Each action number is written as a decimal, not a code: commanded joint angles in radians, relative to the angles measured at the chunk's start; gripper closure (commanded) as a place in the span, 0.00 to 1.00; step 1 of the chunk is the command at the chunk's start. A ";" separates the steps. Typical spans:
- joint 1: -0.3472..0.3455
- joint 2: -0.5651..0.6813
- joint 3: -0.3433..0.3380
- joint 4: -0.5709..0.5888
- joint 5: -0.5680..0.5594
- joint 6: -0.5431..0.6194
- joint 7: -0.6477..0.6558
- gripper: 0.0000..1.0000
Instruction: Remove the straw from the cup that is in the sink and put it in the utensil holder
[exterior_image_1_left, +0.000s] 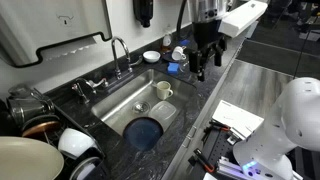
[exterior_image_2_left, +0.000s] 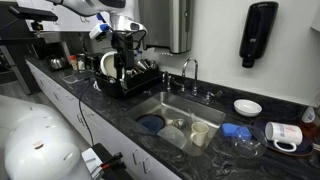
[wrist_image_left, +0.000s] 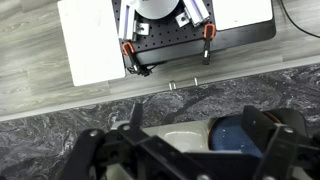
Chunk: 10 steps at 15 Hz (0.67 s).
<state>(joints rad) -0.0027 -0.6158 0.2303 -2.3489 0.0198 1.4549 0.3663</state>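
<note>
Black two-pronged fingers (wrist_image_left: 92, 150) hang spread, empty; our arm (exterior_image_1_left: 207, 12) points straight down near the front edge of the dark speckled worktop (exterior_image_1_left: 200, 95).

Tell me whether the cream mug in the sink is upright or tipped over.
Upright: the mug stands on the sink floor, open mouth facing up, in both exterior views.

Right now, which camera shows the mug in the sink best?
An exterior view: the cup is seen from above, unobstructed. In an exterior view from lower down, the cup looks side-on. The wrist view misses it.
</note>
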 joint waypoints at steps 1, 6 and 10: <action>0.016 0.003 -0.012 0.002 -0.006 -0.001 0.007 0.00; 0.037 0.057 -0.015 -0.022 -0.026 0.145 -0.076 0.00; 0.050 0.125 -0.036 -0.093 -0.075 0.426 -0.178 0.00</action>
<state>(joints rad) 0.0260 -0.5574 0.2254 -2.3960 -0.0074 1.7184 0.2643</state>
